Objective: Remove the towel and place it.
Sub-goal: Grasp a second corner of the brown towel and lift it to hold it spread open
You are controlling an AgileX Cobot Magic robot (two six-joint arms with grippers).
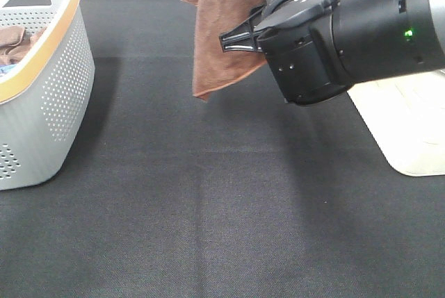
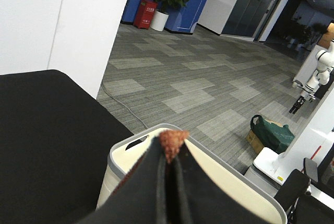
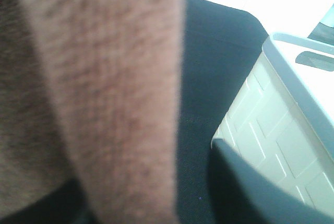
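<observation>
Reddish-brown towel (image 1: 217, 27) hangs above the far middle of the desk (image 1: 208, 214), one corner pinched tight in my left end effector (image 2: 168, 155). Beside it sits my right end effector (image 1: 236, 38); I cannot tell its grip. Removal looks done, placing remains.

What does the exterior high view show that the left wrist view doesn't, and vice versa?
Only exterior high: the towel's hanging length, the grey basket holding a brown cloth, and the right arm. Only left wrist: the left fingers shut on the towel's corner, plus the office floor. Both: towel, white basket, black table.
</observation>
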